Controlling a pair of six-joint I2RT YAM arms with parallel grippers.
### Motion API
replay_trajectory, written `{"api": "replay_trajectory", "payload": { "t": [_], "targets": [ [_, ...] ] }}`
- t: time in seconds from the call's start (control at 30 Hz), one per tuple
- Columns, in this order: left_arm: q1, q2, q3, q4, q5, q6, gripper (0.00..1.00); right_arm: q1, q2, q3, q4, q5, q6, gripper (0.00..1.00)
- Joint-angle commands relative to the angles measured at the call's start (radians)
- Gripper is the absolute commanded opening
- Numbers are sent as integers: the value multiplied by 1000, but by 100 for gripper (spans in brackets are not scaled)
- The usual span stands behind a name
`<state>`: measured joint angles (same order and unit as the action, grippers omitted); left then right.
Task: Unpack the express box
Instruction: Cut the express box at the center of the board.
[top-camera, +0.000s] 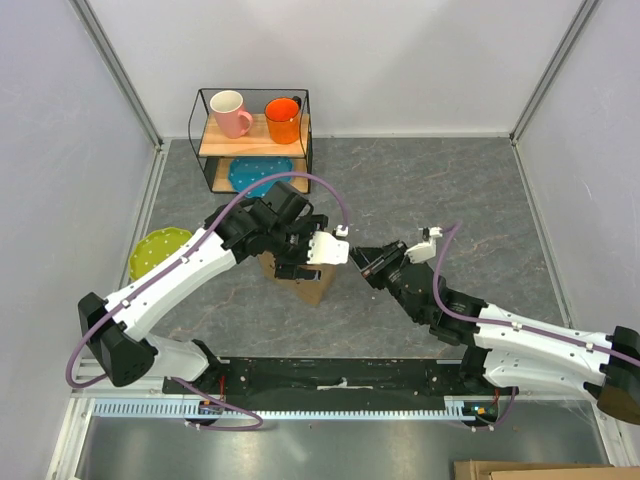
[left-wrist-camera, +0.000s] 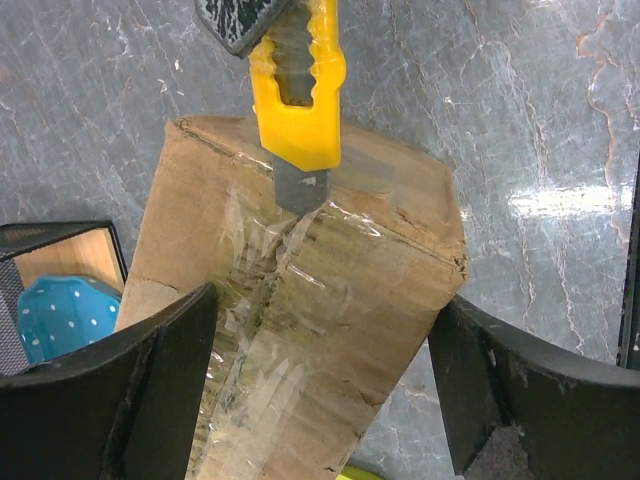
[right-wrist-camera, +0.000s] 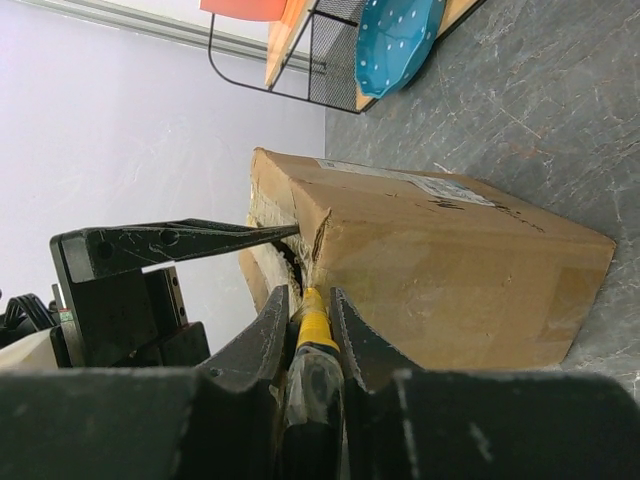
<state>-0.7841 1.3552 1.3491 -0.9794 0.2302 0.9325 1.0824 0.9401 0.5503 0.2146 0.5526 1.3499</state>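
The express box (top-camera: 314, 284), a brown taped carton, stands on the grey table, leaning a little. My left gripper (top-camera: 300, 256) is closed on the box top (left-wrist-camera: 330, 300) and holds it. Its left finger (left-wrist-camera: 150, 380) touches the box and its right finger (left-wrist-camera: 520, 390) touches it too. My right gripper (top-camera: 362, 262) is shut on a yellow utility knife (left-wrist-camera: 298, 100). The knife blade (left-wrist-camera: 300, 188) sits on the clear tape at the top seam. In the right wrist view the knife (right-wrist-camera: 313, 335) lies between my closed jaws, pointing at the box (right-wrist-camera: 450, 270), which bears a white label.
A black wire rack (top-camera: 254, 140) stands at the back with a pink mug (top-camera: 230, 112), an orange mug (top-camera: 283, 119) and a blue dotted plate (top-camera: 262, 172). A yellow-green plate (top-camera: 158, 250) lies at the left. White walls enclose the table.
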Motion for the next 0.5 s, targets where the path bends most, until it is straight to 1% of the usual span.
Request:
{"api": "replay_trajectory", "payload": {
  "t": [0.0, 0.03, 0.07, 0.2, 0.33, 0.47],
  "targets": [
    [8, 76, 21, 91, 27, -34, 28, 65, 6, -38, -176, -315, -40, 0],
    [8, 82, 27, 91, 29, -44, 8, 63, 18, -36, -170, -319, -46, 0],
    [8, 82, 28, 91, 31, -47, 4, 63, 26, -27, -166, -322, -52, 0],
    [8, 84, 33, 91, 26, -60, 2, 65, 92, -1, -109, -368, -74, 0],
    [8, 82, 31, 91, 37, -67, 2, 63, 173, 36, -55, -408, -101, 0],
    [3, 81, 36, 91, 51, -78, 2, 65, 213, 59, -34, -436, -106, 0]
  ]
}}
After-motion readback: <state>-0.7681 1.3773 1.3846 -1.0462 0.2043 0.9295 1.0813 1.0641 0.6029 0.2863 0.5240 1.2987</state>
